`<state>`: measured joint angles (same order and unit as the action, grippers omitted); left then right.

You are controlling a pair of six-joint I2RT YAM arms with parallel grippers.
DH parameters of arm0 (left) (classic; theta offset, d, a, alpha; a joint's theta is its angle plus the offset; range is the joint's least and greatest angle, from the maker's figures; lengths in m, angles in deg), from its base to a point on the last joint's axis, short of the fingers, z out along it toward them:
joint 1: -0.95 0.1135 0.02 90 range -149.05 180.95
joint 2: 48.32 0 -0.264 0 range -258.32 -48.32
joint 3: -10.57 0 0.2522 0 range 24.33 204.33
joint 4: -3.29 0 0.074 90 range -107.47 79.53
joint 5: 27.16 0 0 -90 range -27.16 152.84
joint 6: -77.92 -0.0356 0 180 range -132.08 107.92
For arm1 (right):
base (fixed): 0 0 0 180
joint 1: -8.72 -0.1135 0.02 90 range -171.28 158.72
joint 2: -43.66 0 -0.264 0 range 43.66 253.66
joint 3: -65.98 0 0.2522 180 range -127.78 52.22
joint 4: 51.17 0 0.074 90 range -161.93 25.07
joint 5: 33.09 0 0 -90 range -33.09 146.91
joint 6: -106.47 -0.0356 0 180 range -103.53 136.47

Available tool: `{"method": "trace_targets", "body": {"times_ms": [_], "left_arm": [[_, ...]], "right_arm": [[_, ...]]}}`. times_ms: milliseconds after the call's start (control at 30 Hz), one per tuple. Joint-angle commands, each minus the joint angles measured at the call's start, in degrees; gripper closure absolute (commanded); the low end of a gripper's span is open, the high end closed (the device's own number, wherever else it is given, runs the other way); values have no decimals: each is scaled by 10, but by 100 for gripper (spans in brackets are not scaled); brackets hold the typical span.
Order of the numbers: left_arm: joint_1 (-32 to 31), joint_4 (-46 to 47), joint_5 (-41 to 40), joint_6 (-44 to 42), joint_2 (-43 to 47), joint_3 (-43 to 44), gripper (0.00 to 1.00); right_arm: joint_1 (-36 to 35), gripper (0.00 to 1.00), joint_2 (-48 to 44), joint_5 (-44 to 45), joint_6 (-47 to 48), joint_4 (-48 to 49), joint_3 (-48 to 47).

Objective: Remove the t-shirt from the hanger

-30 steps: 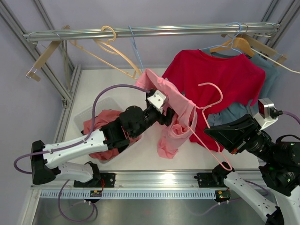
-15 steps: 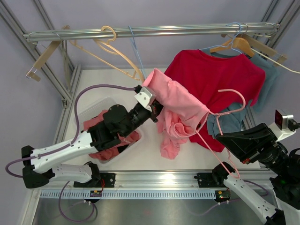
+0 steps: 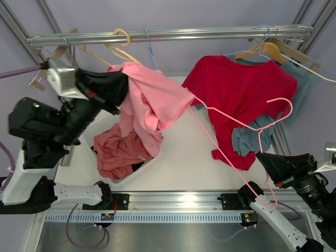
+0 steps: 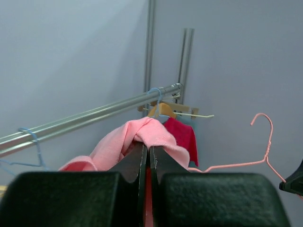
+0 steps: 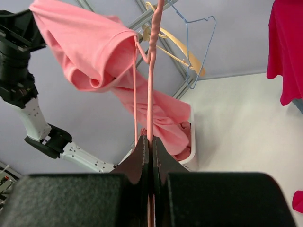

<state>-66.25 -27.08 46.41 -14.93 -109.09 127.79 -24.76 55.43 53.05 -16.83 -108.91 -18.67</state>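
The pink t-shirt [image 3: 149, 102] hangs bunched from my left gripper [image 3: 122, 79], which is raised high at the left and shut on a fold of it [image 4: 142, 132]. The thin pink hanger [image 3: 226, 144] stretches from the shirt's edge down to the right. My right gripper [image 3: 261, 157] is shut on its wire [image 5: 151, 118]. In the right wrist view one corner of the hanger [image 5: 142, 52] still sits in an opening of the t-shirt [image 5: 90, 47]. The rest of the hanger is bare, and its hook [image 3: 283, 105] lies in front of the red shirt.
A white bin [image 3: 152, 161] with reddish clothes sits under the pink shirt. A red t-shirt [image 3: 241, 84] and a grey-blue garment [image 3: 257, 136] hang on the right of the metal rail [image 3: 168, 35]. Empty hangers [image 3: 126, 47] hang on the rail's left.
My left gripper has shut on the t-shirt and risen up and to the left, dragging it almost off the hanger. My right gripper has drawn the hanger down and to the right.
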Motion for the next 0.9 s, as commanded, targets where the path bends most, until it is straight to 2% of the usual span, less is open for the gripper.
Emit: {"method": "trace_targets", "body": {"times_ms": [0,100,200,433,633,700,800,833,867], "left_arm": [[0,-67,-59,-36,14,74,100],[1,-89,-109,-61,35,80,100],[0,-80,-160,-80,72,37,100],[0,56,-202,-94,168,-232,100],[1,121,-266,-125,229,-337,100],[2,152,-301,-138,250,-396,100],[5,143,-366,-114,290,-461,100],[6,122,-388,-96,299,-470,100],[5,62,-437,-40,315,-479,100]], "right_arm": [[-1,100,20,-4,37,-10,-2],[-1,100,36,-25,44,8,6],[0,100,45,-29,47,30,13],[0,100,84,-81,43,68,26],[0,100,116,-102,51,86,31],[0,100,127,-111,49,105,41],[-1,100,147,-122,46,130,52],[0,100,153,-120,46,135,52],[-1,100,167,-109,53,143,53]]}}
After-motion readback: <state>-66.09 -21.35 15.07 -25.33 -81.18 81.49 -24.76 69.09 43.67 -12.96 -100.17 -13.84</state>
